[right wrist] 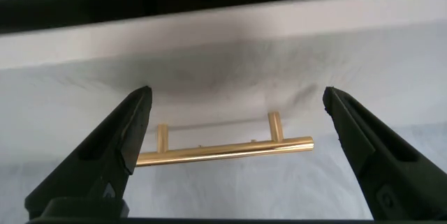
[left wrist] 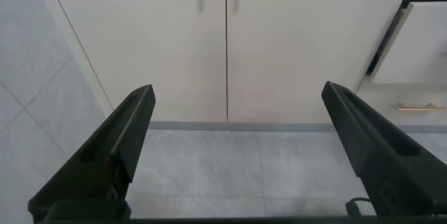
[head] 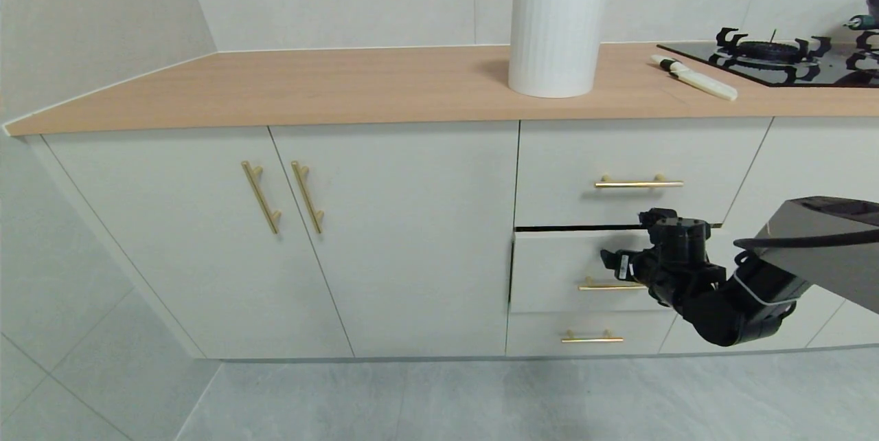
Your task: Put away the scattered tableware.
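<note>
On the counter, one knife, one canister.

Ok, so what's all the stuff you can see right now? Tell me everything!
worktop: one, wood-brown, on top of the cupboards
ribbed pot: one, white, standing on the worktop
knife: one, cream with a dark band, lying on the worktop between the ribbed pot and the hob
hob: one, black, at the worktop's right end
cupboard doors: two, white with gold handles, under the worktop on the left
drawers: three, white with gold handles, stacked right of the doors; the middle one is slightly open
floor: grey tiles, below the cupboards
right claw: one, black, open, in front of the middle drawer's handle
left claw: one, black, open, above the floor, facing the cupboard doors
</note>
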Controlling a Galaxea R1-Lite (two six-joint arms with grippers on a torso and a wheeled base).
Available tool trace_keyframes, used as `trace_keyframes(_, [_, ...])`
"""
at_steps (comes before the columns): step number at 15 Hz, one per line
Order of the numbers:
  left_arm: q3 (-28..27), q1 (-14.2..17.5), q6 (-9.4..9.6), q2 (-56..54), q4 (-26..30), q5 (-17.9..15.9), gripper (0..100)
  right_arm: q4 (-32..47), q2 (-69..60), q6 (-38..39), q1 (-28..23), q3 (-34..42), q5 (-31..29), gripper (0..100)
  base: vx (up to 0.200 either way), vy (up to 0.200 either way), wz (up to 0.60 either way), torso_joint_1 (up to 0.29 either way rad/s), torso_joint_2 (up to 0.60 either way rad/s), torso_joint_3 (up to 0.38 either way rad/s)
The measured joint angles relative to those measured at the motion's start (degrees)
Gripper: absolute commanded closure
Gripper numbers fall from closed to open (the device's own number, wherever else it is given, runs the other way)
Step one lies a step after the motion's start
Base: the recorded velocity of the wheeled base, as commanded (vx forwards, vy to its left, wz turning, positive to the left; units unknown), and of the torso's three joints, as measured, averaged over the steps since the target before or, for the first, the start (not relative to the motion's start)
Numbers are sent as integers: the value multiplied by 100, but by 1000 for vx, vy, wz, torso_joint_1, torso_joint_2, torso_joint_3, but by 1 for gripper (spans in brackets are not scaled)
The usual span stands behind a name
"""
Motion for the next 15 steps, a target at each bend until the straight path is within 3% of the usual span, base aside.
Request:
trace_keyframes(10, [0, 0, 0, 0, 0, 0, 0, -54, 579, 683, -132, -872, -269, 0, 0, 0, 0, 0, 0, 0])
trace_keyframes(12, [0, 0, 0, 0, 0, 0, 0, -183, 456, 701, -151, -650, -316, 0, 0, 0, 0, 0, 0, 0])
trace_keyframes(15, [0, 0, 0, 0, 0, 0, 0, -145, -352, 695, -101, 444, -149, 0, 0, 0, 0, 0, 0, 0])
